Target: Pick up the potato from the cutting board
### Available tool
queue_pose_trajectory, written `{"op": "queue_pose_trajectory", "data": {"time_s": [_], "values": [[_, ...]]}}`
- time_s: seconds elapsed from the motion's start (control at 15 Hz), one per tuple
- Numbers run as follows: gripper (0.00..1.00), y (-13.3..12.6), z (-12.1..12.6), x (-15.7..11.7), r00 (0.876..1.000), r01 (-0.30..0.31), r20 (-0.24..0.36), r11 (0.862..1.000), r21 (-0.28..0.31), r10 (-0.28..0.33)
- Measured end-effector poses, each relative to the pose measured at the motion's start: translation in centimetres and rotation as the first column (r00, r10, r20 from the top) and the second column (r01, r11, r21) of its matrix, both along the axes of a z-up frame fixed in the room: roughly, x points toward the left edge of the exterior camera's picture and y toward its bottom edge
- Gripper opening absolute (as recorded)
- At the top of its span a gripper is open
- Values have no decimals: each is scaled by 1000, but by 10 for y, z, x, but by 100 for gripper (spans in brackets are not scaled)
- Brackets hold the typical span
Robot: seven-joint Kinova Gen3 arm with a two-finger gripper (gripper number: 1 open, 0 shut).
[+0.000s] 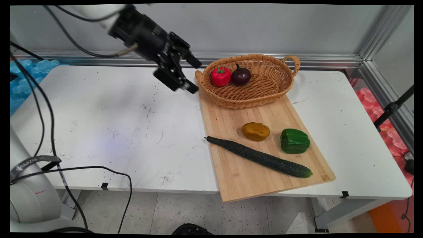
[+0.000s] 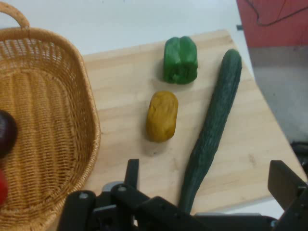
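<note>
My black gripper (image 1: 195, 76) hangs open and empty above the table, just left of the wicker basket (image 1: 264, 89). A red tomato (image 1: 220, 76) and a dark purple onion (image 1: 240, 75) lie in the basket. It stands on the far end of a wooden cutting board (image 1: 238, 172). On the board lie a brown potato (image 1: 255, 131), a green pepper (image 1: 294, 141) and a long cucumber (image 1: 261, 157). In the hand view, the gripper (image 2: 209, 183) points down at the board (image 2: 125, 96), with the cucumber (image 2: 214, 125), potato (image 2: 162, 116), green pepper (image 2: 180, 60) and basket (image 2: 43, 120) ahead of it.
The white table (image 1: 109, 125) is bare to the left of the board. Black cables (image 1: 49, 132) hang at the left. Blue foam (image 1: 23, 82) lies off the table's left end and red foam (image 1: 390, 132) off its right. A black stand leg (image 1: 393, 107) leans at the right.
</note>
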State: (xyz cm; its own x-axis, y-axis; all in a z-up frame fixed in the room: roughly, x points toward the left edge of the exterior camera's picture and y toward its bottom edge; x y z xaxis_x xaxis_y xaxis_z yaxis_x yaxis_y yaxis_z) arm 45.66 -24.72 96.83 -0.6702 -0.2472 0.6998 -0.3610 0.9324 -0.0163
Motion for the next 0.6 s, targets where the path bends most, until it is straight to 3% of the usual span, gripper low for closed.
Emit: {"op": "queue_pose_trajectory", "data": {"time_s": [0.6], "values": [[100, -42, -62, -76, 991, 48, 126, 999, 9, -49]]}}
